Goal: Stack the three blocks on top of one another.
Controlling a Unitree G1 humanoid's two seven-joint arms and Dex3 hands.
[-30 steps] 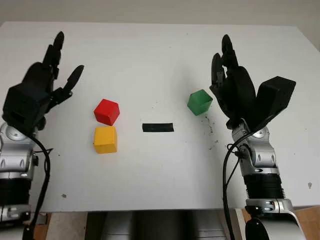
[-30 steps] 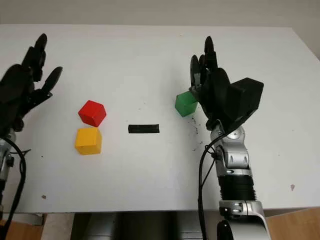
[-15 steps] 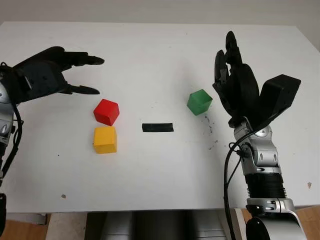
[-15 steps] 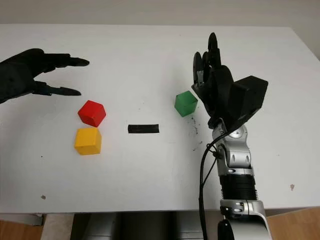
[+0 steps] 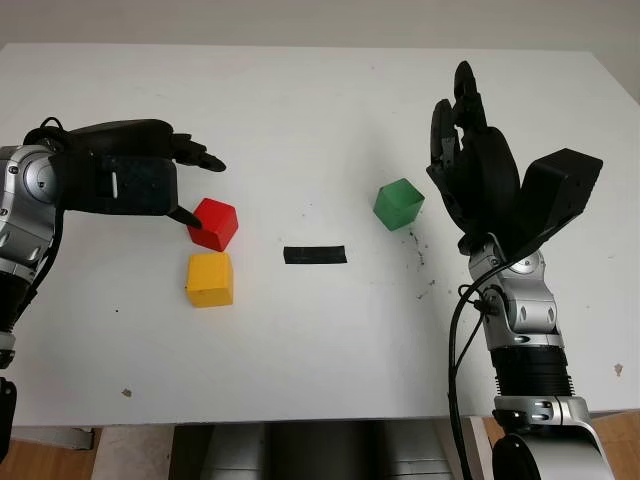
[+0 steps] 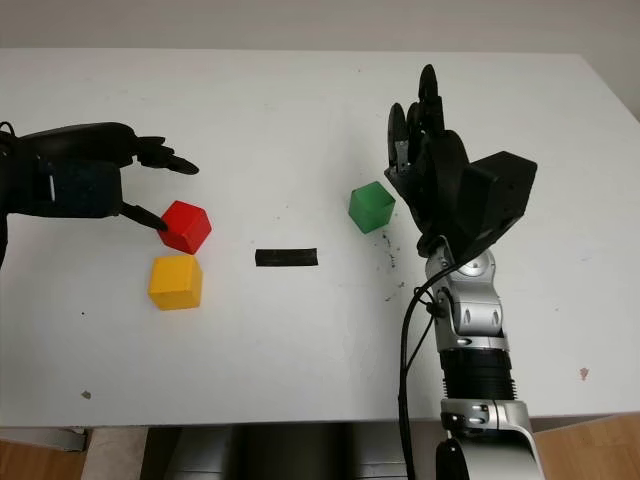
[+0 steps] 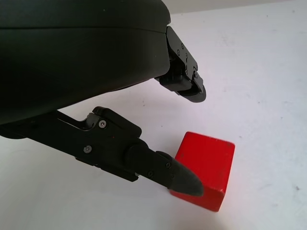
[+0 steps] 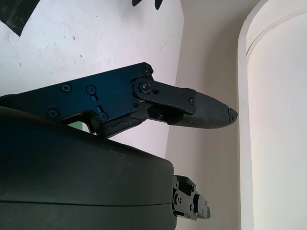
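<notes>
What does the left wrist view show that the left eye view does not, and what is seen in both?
The left wrist view gives the close detail: one finger of the left hand reaches to the side of the red block, while the other fingers are above it, not closed on it. The left eye view adds the yellow block, the green block, the black strip and the open right hand raised beside the green block. Both show the left hand, the red block and the white table.
</notes>
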